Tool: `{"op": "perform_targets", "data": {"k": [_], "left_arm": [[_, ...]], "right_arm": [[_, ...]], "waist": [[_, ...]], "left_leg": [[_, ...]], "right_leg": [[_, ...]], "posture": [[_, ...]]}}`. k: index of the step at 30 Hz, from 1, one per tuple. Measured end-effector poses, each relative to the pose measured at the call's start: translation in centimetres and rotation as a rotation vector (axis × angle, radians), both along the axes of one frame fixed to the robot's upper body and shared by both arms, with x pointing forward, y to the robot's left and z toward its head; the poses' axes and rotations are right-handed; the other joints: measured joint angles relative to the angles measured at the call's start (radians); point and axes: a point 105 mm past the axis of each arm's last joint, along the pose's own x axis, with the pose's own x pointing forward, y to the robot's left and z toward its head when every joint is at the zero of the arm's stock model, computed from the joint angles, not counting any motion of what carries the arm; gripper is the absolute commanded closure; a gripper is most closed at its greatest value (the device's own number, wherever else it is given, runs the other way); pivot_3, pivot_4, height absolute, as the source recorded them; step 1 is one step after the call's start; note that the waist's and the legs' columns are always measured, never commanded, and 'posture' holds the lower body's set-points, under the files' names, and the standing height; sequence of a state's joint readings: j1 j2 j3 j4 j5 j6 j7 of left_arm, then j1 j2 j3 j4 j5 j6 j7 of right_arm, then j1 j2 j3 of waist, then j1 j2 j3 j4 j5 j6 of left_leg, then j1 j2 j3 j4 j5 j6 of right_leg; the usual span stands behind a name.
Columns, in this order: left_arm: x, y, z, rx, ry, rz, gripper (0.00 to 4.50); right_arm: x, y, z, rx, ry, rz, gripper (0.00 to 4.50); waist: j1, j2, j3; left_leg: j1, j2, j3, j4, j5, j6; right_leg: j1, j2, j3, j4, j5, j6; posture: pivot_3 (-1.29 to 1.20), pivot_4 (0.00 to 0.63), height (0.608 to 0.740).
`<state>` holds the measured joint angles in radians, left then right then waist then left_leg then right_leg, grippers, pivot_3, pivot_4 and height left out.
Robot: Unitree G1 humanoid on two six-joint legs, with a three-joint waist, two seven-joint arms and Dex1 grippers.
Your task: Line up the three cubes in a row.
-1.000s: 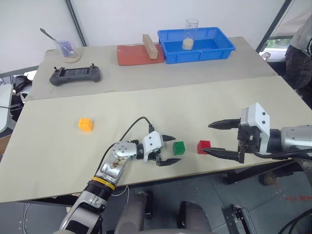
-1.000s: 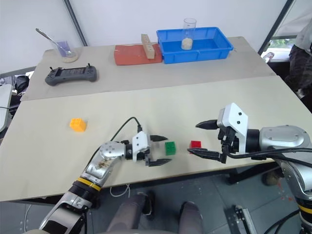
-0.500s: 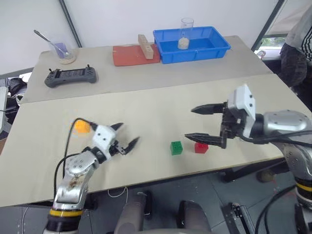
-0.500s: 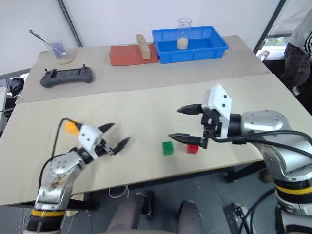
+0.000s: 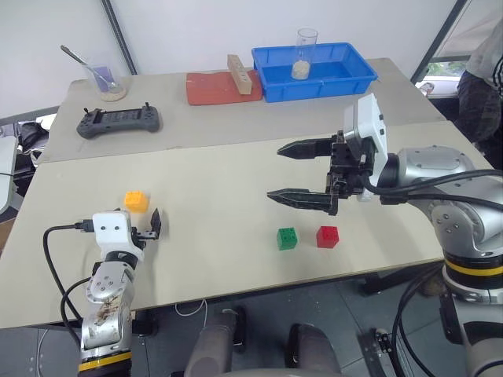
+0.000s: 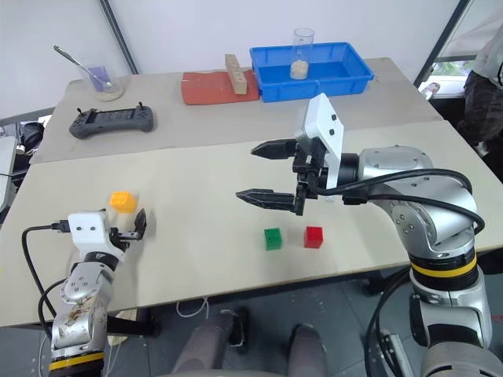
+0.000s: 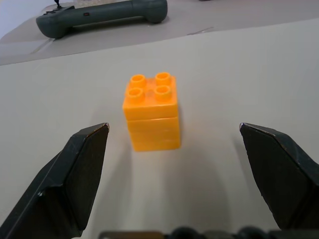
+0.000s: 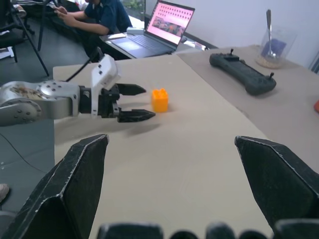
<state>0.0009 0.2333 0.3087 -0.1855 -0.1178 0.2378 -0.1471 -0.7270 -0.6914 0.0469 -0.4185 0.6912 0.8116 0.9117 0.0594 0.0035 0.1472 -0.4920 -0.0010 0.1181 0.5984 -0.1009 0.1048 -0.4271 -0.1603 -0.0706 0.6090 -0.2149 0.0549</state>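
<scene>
Since a second ago the left gripper [image 5: 155,222] has swung from beside the green cube out to the robot's left, and now sits just short of the small orange studded plastic cube [image 5: 137,201]; the right gripper [image 5: 297,172] has lifted off the red cube and moved up and toward the middle of the tabletop.

Pale beige tabletop [image 5: 236,181]: carries all three cubes. At its far side, a blue plastic tray [image 5: 314,75] holding a clear glass, a red flat mat [image 5: 212,88] with a tan wooden block [image 5: 240,74] on it, and a dark grey handheld controller [image 5: 119,121].

Right gripper: jaws spread wide, empty, hovering above the tabletop, beyond the green and red cubes.

Left gripper: jaws wide open, empty; in the left wrist view the orange cube stands between and ahead of the fingertips, not touched.

Small green plastic cube [image 5: 287,238] and small red plastic cube [image 5: 328,236]: side by side near the front edge, a narrow gap between them. Orange cube lies well apart, to the left.
</scene>
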Motion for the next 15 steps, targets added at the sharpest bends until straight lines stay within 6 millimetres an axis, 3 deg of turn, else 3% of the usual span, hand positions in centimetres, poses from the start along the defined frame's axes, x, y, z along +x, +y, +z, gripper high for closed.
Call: {"op": "perform_targets", "data": {"k": [5,12,15], "left_arm": [[1.5,0.4,1.3,0.010,-0.029,0.017,0.04],[1.6,1.1,0.7,0.025,0.009,0.039,0.04],[2.1,1.9,0.3,0.029,0.033,0.050,0.69]], "right_arm": [[0.0,0.3,0.0,-0.003,0.003,0.008,0.00],[0.1,0.2,-0.2,-0.009,0.014,-0.010,0.00],[0.1,0.1,-0.2,-0.009,0.014,-0.019,0.00]], "waist": [[0.000,0.000,0.000],[-0.002,0.000,0.000],[0.001,0.000,0.000]], "left_leg": [[0.000,0.000,0.001,0.000,0.000,0.000],[0.000,0.000,0.001,-0.001,0.000,-0.001],[0.000,0.000,0.002,-0.001,0.000,-0.001]], "right_leg": [[0.000,0.000,0.000,0.000,0.001,-0.001],[-0.001,0.000,0.000,0.000,0.001,-0.001],[-0.001,0.000,0.000,0.000,0.001,-0.001]], "posture": [[0.00,0.150,0.740],[0.00,0.150,0.740],[0.00,0.150,0.740]]}}
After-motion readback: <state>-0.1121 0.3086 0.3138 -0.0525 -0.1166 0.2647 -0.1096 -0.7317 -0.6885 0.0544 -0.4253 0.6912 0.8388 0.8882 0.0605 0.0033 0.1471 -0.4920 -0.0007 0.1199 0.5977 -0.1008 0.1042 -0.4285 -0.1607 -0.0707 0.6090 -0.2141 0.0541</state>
